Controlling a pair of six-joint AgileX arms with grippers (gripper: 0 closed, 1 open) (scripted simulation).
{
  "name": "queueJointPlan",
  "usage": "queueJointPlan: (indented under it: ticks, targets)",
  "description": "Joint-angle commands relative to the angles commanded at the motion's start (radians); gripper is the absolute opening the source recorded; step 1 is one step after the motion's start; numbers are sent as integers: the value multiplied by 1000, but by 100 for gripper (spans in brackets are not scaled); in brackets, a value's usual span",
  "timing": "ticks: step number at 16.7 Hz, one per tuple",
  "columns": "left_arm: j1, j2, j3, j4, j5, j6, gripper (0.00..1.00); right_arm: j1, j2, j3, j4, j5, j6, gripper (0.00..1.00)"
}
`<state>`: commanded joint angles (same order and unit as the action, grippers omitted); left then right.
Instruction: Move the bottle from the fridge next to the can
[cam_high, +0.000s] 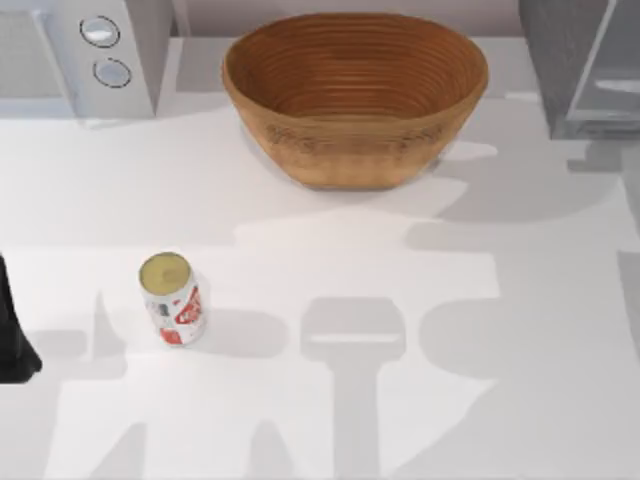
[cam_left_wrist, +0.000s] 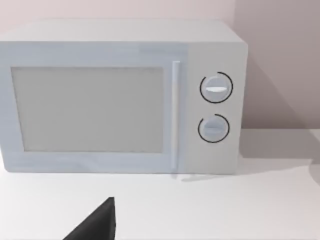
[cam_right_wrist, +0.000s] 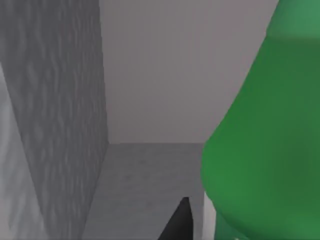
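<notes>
Right wrist view: the bottle looms beside my jaws inside the fridge; their opening I cannot tell; I should centre before closing.

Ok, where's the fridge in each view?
Top view: the fridge sits at the top right corner.
Left wrist view: this camera faces the microwave instead.
Right wrist view: the fridge's speckled wall is seen close up, with the bottle beside it.
Shared landmark: the microwave, which is also at the top view's top left corner.

Can front left, basket behind (fridge far right corner).
</notes>
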<state>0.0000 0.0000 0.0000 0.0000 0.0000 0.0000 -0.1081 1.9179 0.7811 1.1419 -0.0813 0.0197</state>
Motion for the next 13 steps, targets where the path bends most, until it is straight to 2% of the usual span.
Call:
queueJointPlan:
  ticks: [3, 9, 13]
  targets:
    - [0, 0, 0, 0, 0, 0, 100, 245, 79, 24, 51, 244, 6, 0]
    - [0, 0, 0, 0, 0, 0, 100, 825, 197, 52, 129, 818, 11, 0]
    - [0, 0, 0, 0, 0, 0, 100, 1097, 228, 54, 152, 1091, 11, 0]
